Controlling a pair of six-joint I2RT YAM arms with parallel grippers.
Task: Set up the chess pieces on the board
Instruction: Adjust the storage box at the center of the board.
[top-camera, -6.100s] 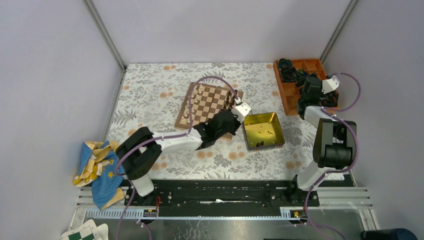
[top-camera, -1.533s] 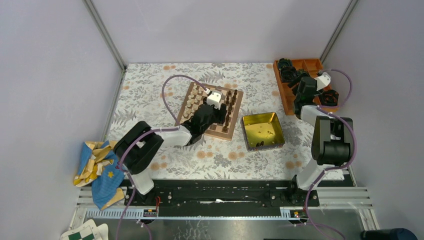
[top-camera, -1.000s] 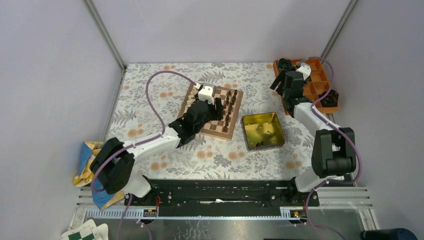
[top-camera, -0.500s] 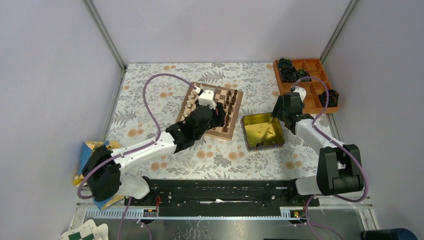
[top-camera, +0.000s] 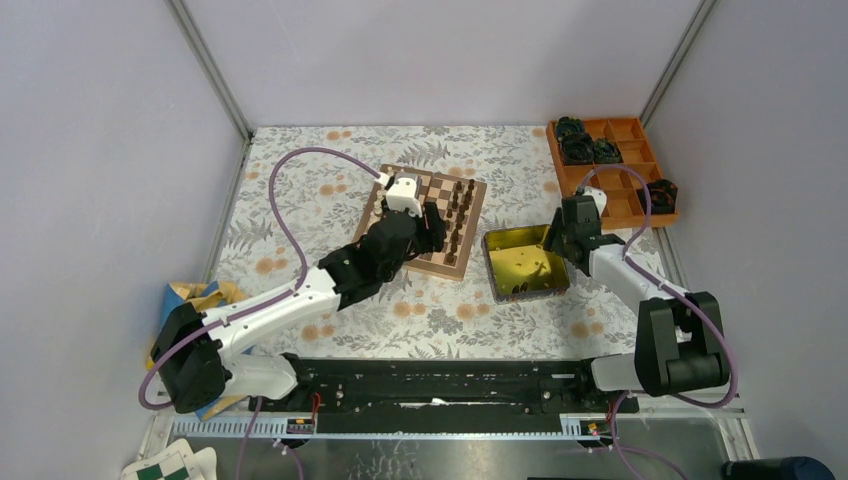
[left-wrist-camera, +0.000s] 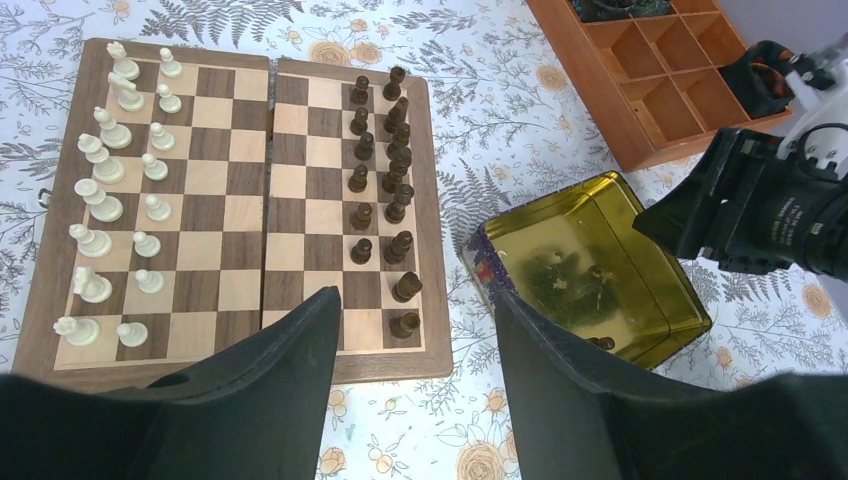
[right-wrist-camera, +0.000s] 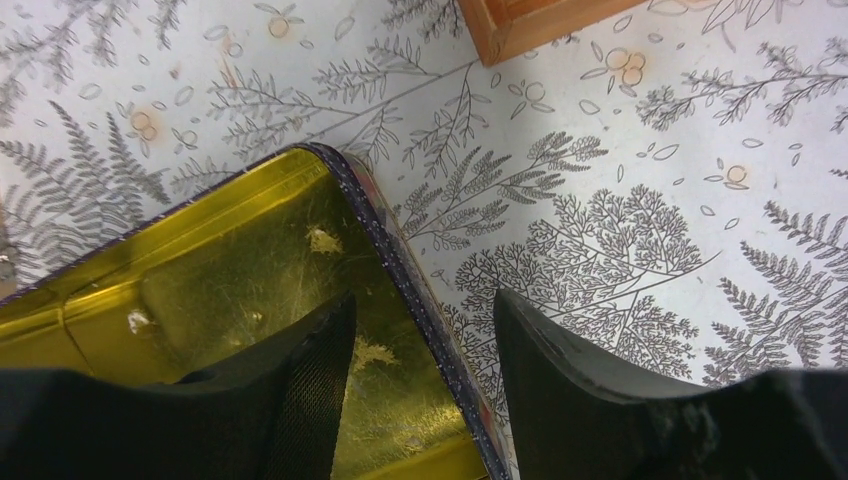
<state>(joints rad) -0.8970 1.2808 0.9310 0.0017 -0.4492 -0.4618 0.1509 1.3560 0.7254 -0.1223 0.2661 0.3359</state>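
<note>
The board (left-wrist-camera: 245, 200) lies mid-table, also seen from above (top-camera: 470, 195). Cream chess pieces (left-wrist-camera: 100, 170) stand in two columns on its left side. Dark chess pieces (left-wrist-camera: 398, 165) stand in two columns on its right. A small dark piece (left-wrist-camera: 603, 343) lies in the near corner of the yellow tin (left-wrist-camera: 600, 250). My left gripper (left-wrist-camera: 415, 300) hovers open above the board's near right corner (top-camera: 418, 232), holding nothing. My right gripper (right-wrist-camera: 420, 305) is open, its fingers astride the tin's right wall (right-wrist-camera: 380, 240), one inside and one outside.
An orange compartment tray (top-camera: 625, 190) with black gear-like lumps (top-camera: 585, 145) stands at the back right. The yellow tin (top-camera: 525, 262) sits just right of the board. A blue-and-yellow cloth (top-camera: 185, 300) lies at the left edge.
My right gripper left the orange tray, came down to the tin's right wall, and its jaws have narrowed. My left gripper moved left from the board's right edge in over the board, still open.
</note>
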